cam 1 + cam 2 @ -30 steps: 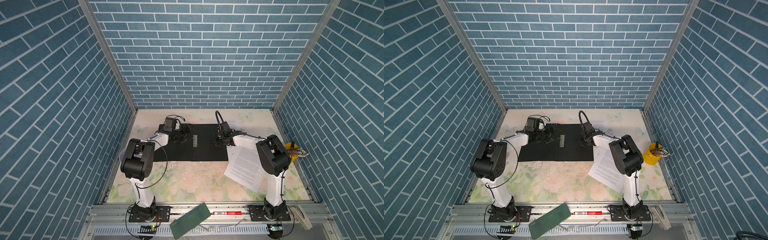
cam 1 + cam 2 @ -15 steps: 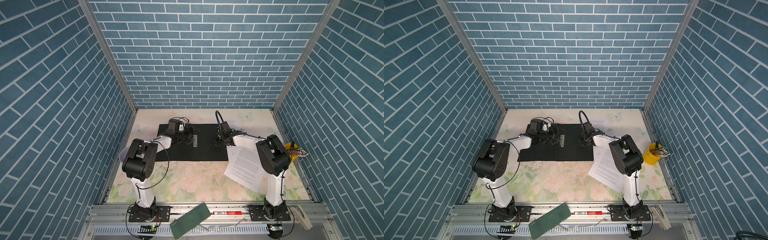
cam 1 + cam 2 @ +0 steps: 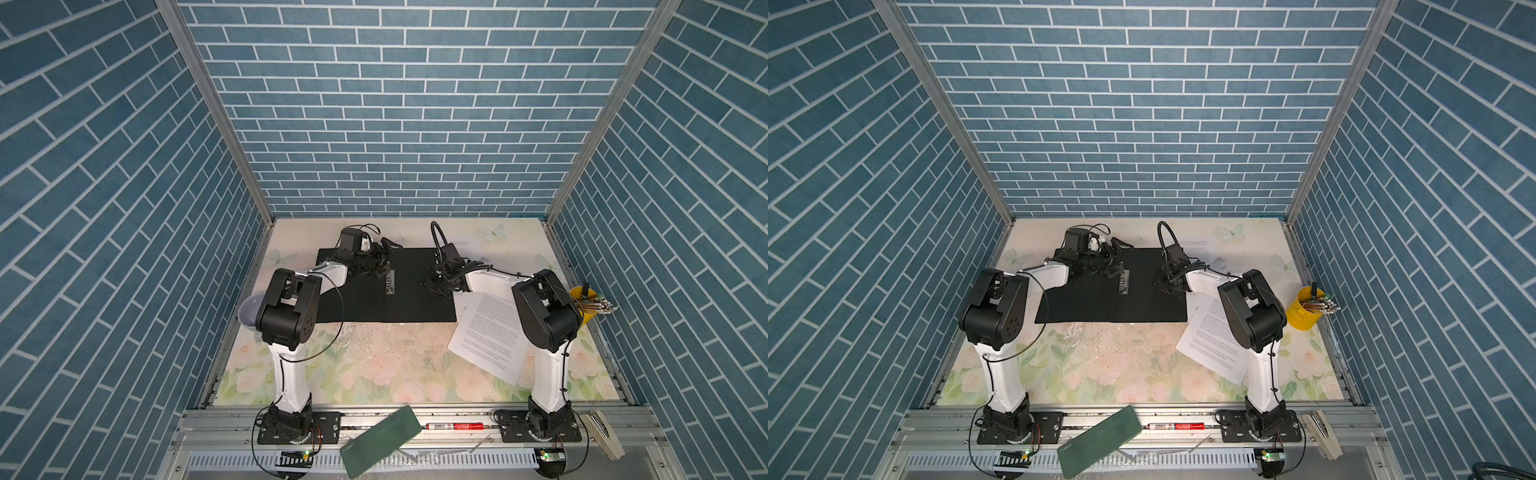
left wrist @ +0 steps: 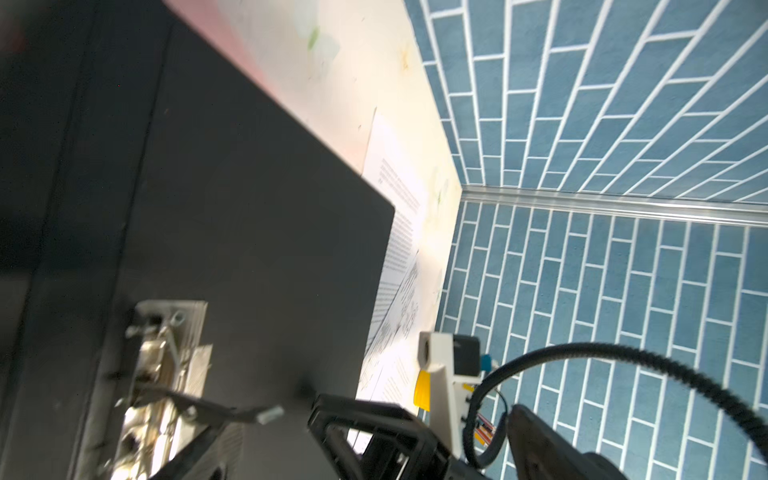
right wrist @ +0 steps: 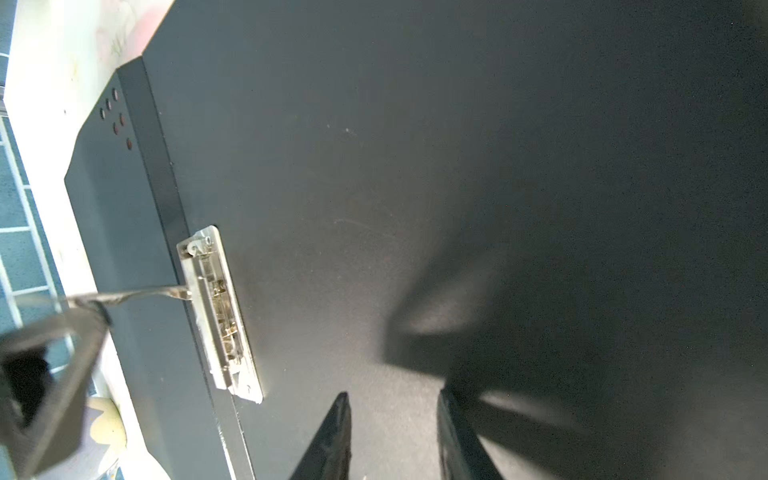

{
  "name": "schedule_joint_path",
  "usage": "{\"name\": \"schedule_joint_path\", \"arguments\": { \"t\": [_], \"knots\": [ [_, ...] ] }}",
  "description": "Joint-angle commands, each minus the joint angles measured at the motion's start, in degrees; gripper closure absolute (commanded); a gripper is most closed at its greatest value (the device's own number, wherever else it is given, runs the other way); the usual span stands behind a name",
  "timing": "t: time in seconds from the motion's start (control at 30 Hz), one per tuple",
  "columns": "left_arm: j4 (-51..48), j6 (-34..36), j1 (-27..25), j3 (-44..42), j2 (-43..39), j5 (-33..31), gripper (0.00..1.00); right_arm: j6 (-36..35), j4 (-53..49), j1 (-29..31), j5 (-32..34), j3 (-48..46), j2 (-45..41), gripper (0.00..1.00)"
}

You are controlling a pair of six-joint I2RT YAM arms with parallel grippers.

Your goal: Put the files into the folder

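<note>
- The folder [image 3: 415, 305] lies open and flat at the back of the worktop [image 3: 374, 365], black inside facing up, with the metal spine clip [image 3: 390, 283] along its middle fold
- The left hand [image 3: 385, 259] hangs by the far end of the clip, released, jaws spread wide
- In the right wrist view the clip's thin lever [image 5: 137, 296] stands raised and runs up to one of the left hand's fingers [image 5: 81, 361]; whether they touch I cannot tell
- The right hand [image 3: 435, 286] is low over the folder's right half, jaws part way apart and grasping nothing, only black board showing between them
- The files [image 3: 1208, 345] are outside the folder: a printed sheet [image 3: 486, 336] lies askew just beside its right edge, partly under the right arm, and a second sheet [image 3: 463, 246] shows past its far right corner
- A yellow pot [image 3: 1302, 316] of pens stands near the worktop's right edge, and a dark green slab [image 3: 380, 442] lies on the front rail
</note>
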Motion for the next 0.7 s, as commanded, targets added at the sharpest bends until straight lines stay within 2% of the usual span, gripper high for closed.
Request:
{"name": "schedule_joint_path", "arguments": {
  "t": [0.0,0.2,0.33,0.53,0.67],
  "knots": [
    [-0.6,0.4,0.9,3.2,2.9,0.7,0.0,1.3,-4.4,-0.1,2.3,-1.7,2.2,0.64],
    [-4.8,2.0,2.0,9.5,7.0,0.9,0.0,1.5,-5.2,-0.1,1.9,-0.9,2.8,0.64],
    [-7.8,5.5,2.3,13.0,8.3,1.3,0.0,1.3,-5.2,0.0,2.4,-0.6,2.3,0.64],
    [-12.1,7.6,2.2,13.2,5.7,0.4,0.0,0.8,-5.4,-0.1,2.5,0.4,0.5,0.6],
    [-18.8,14.2,1.5,12.5,1.9,-3.5,0.0,-2.1,-6.1,-0.1,4.6,0.2,-3.1,0.54]
  ]
}}
